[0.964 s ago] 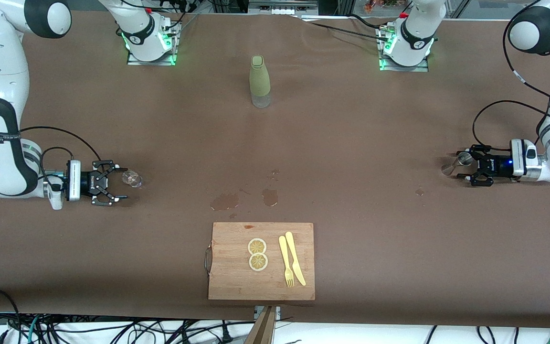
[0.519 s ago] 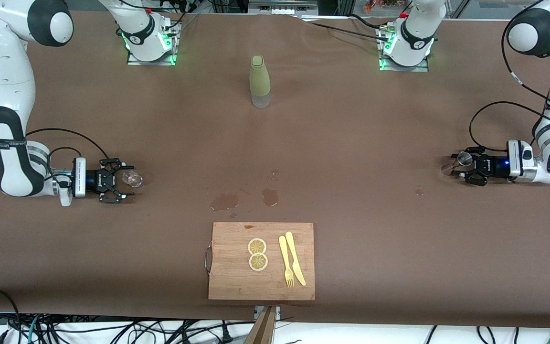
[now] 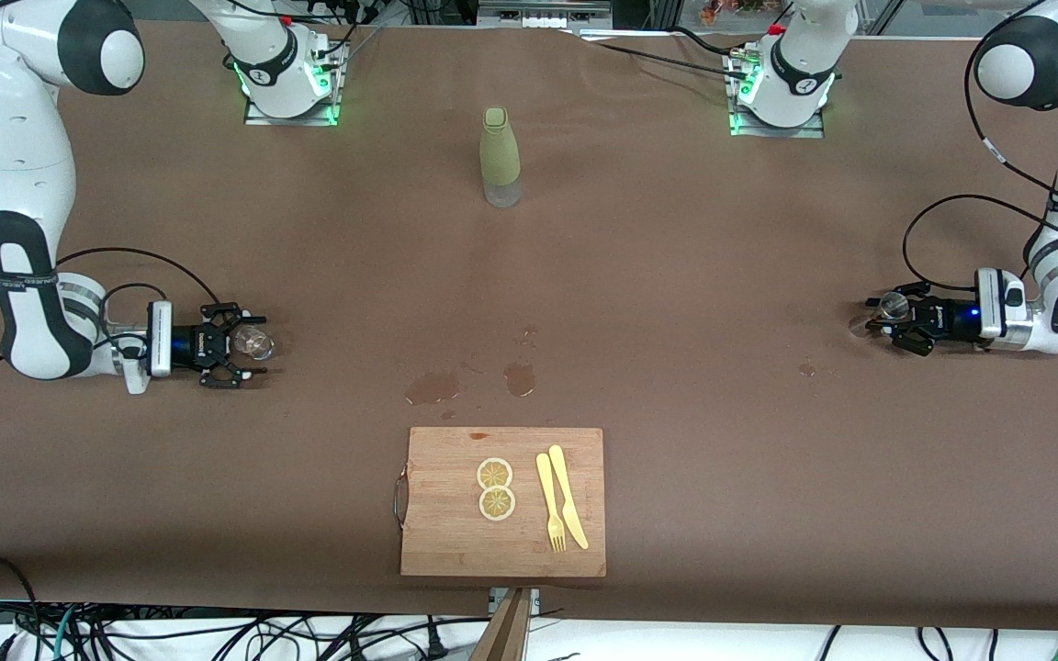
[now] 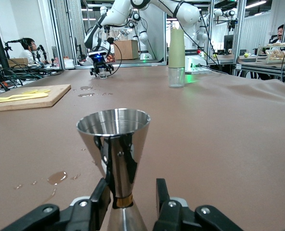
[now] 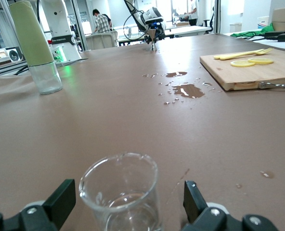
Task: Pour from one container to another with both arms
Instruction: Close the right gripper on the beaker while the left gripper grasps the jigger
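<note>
nearest your front camera you see the rectangular wooden cutting board, carrying two lemon slices and a yellow plastic fork and knife. farther from the camera than the board, spilled puddles darken the brown table. toward the left arm's end from the board, your left gripper has its fingers just beside the waist of the upright steel double-cone jigger, one on each side; you cannot tell whether they are clamped on it. toward the right arm's end, your right gripper stands spread apart around the small clear glass, not touching. farthest from the board stands the olive-sleeved glass bottle.
</note>
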Robot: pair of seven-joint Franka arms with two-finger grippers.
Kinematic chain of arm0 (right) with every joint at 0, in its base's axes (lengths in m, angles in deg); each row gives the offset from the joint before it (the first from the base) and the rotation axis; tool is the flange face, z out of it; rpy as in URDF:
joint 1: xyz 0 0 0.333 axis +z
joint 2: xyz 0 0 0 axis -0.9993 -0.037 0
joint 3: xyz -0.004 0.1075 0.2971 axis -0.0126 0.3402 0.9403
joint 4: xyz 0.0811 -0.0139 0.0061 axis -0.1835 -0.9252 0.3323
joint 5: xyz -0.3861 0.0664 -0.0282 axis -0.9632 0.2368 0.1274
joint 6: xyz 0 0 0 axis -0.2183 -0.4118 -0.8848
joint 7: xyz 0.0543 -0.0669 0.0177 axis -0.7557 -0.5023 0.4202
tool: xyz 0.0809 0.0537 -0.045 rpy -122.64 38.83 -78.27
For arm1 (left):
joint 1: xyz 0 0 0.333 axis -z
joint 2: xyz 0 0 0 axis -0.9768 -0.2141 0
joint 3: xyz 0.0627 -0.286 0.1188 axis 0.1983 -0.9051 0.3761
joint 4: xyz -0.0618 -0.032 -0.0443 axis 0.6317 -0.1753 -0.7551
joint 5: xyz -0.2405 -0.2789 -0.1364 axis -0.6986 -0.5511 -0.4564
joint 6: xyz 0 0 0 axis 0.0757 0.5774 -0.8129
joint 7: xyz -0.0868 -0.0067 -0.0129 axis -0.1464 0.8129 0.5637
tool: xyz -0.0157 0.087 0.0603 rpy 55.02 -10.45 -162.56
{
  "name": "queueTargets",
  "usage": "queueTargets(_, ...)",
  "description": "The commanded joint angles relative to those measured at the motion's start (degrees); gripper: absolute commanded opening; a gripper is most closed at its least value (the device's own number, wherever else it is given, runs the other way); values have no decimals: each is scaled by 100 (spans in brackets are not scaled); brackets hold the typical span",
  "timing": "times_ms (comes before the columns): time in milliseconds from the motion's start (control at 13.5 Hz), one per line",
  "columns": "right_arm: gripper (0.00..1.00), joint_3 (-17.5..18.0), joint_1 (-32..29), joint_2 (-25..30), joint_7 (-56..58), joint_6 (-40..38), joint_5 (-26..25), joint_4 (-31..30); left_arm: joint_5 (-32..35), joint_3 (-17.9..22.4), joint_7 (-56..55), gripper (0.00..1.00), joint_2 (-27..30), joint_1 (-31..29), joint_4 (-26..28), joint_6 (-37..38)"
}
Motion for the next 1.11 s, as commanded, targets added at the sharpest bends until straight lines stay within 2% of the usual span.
queueTargets(0,100,25,-48,-54,196,-110,128,-85,-408,89,934,0,-104,22,-81,102)
queueTargets(371,100,60,-4,-204,398,-172,391,-120,-435,98,900,0,-43,13,-90,84)
queueTargets(519,97,60,-4,-213,398,-189,391,-111,-330,116,873,0,10,30,-107,84)
queueTargets(668,86,60,4,-230,529,-198,470,-120,-304,90,821,0,97,127,-90,41)
queueTargets(816,73,69,13,-283,574,-207,479,-111,-295,2,305,0,413,232,-29,-178)
queueTargets(964,49,69,13,-292,670,-198,479,-111,-303,-226,-328,0,651,381,103,-425)
queueTargets(1038,42,69,13,-292,671,-198,479,-111,-373,-384,-566,0,756,521,165,-591)
